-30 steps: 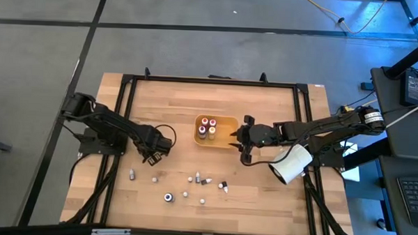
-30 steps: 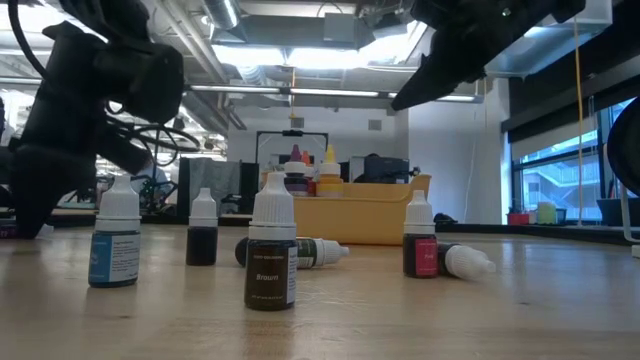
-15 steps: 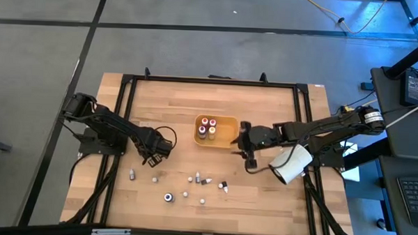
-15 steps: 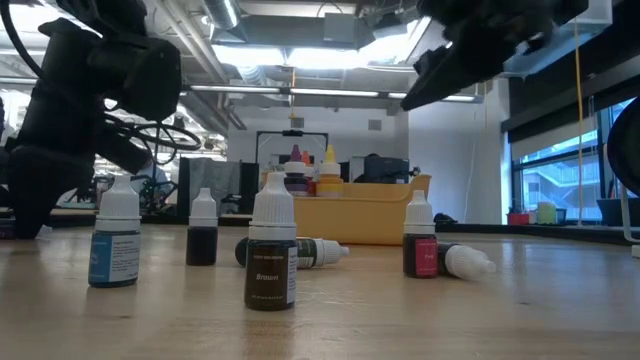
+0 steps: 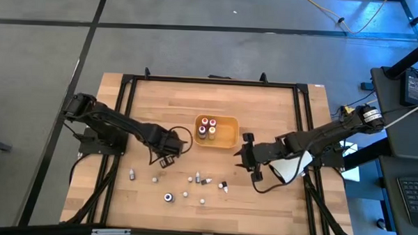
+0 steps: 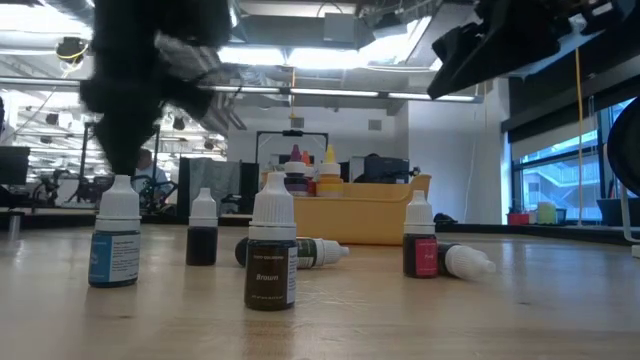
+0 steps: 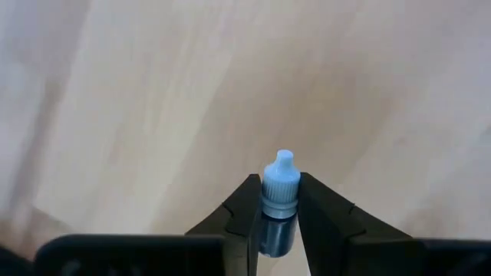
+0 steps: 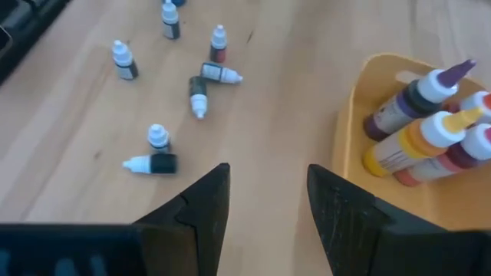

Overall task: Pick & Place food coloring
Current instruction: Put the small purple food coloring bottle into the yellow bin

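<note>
The left gripper (image 5: pixel 171 152) is being blurred in the low view; a small white-capped bottle (image 7: pixel 280 201) is being clamped between its fingers (image 7: pixel 244 218), its dark lower body showing. Loose food coloring bottles (image 5: pixel 201 180) are lying just beyond. The right gripper (image 8: pixel 262 201) is being held spread, empty, beside the orange tray (image 5: pixel 228 134).

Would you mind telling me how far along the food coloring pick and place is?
Done: four bottles stand in the orange tray. In hand: the left gripper is shut on a small bottle. Left: about ten loose bottles on the table; the open right gripper hangs beside the tray.
</note>
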Available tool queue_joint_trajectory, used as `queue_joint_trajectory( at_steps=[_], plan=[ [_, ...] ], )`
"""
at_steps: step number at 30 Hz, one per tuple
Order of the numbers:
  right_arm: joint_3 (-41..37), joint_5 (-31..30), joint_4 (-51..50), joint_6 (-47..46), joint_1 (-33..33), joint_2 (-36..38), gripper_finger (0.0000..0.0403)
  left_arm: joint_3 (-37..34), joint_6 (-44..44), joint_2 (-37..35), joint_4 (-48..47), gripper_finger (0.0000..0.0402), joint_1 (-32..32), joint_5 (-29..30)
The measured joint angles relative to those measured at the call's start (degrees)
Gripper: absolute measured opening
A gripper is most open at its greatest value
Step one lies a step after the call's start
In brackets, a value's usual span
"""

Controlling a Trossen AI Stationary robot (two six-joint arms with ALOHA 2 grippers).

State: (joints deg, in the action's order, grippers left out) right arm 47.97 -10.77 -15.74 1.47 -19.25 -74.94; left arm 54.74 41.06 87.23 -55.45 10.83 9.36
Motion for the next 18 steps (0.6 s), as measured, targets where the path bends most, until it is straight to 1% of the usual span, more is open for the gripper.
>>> queue_joint_trajectory(
  at_steps=[3,5,7,9,11,13,18],
  plan=[
    [0.0,-0.1,-0.3,-2.7,-1.1,0.0,0.0177,5.5,-4.7,0.0,2.9,0.0065,-0.1,2.3],
    [0.0,-0.1,-1.5,-2.9,-1.8,0.0,0.0177,8.7,-8.3,-0.1,6.3,0.0065,-0.1,5.4],
    [0.0,-0.2,-3.5,-3.0,-2.4,0.0,0.0177,11.0,-13.5,-0.1,12.6,0.0066,-0.1,8.8],
    [0.0,-0.2,-3.9,-4.8,-2.5,0.0,0.0177,12.0,-20.0,-0.1,21.2,0.0066,-0.2,11.7],
    [0.0,-0.2,-3.7,-7.6,-2.5,-0.1,0.0177,12.1,-26.6,-0.1,30.6,0.0067,-0.7,11.7],
    [0.0,-0.4,-3.8,-9.1,-2.5,-0.1,0.0177,12.1,-31.9,0.5,39.3,0.0067,-1.2,9.8],
    [0.0,-0.3,-3.8,-10.7,-3.1,-0.3,0.0177,12.1,-42.8,5.5,57.3,0.0067,-2.8,7.3]
  ],
)
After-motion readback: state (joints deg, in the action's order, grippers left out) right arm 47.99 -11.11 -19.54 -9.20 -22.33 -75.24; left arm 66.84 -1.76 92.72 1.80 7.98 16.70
